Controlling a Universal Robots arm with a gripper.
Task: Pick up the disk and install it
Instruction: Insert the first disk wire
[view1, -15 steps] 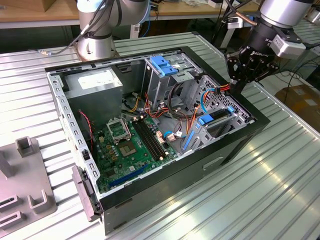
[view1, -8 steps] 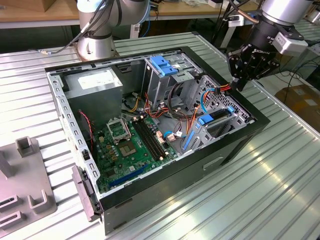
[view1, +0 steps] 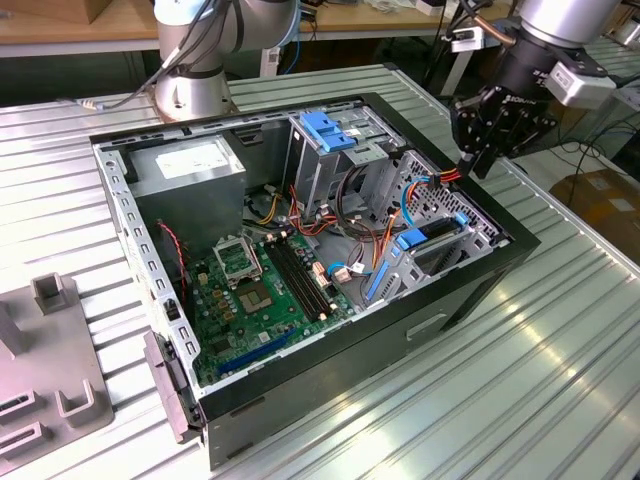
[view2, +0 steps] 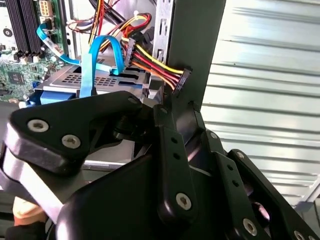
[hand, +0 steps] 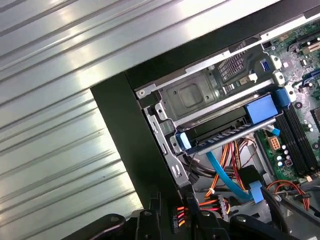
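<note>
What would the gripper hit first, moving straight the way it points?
The gripper would likely meet the black connector on the red-yellow wires, beside the case wall; depth is unclear.

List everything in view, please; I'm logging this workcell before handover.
computer case: one, black, open, on the table
table: one, ribbed silver, under the case
power supply: one, grey with a white sticker, case corner nearest the arm base
motherboard: one, green, case floor
disk: one, dark in a blue carrier, apparently seated in the bay below the gripper
bracket: one, blue, atop the drive cage
cables: several, red, orange, yellow, blue, inside the case
fixture: one, grey, at the exterior view's left
arm base: one, silver, behind the case
gripper: one, black, above the case's edge
</note>
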